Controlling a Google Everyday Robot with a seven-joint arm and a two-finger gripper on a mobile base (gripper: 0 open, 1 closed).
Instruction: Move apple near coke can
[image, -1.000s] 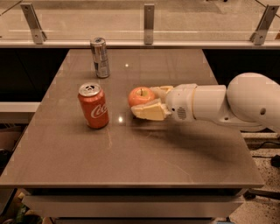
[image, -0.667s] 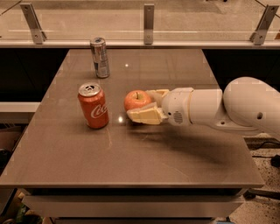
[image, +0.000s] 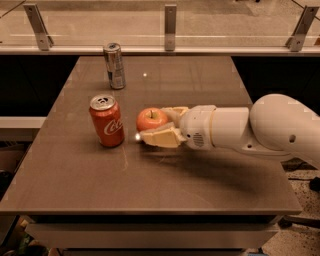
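We see the apple, small, round and red-orange with a short dark stem on top and a paler glossy patch on its near side, sitting roughly mid-bench, just to the right of the coke can with a narrow gap between the two. The can stands upright, red with white script and a silver lid. The tool has the apple between its two opening cream-coloured fingers, one along the fruit's near side and one behind its far side, both pointing left toward the can; we cannot tell whether the apple rests on the bench or hangs just above it. The white arm reaches in from the right edge of the scene, lying low and nearly level over the brown surface, its thick rounded joint at the far right. A taller slim silver can stands upright toward the far left of the bench, well apart from the apple. Beyond the far edge runs a glass barrier held by metal brackets. Nothing lies between the apple and the coke can.
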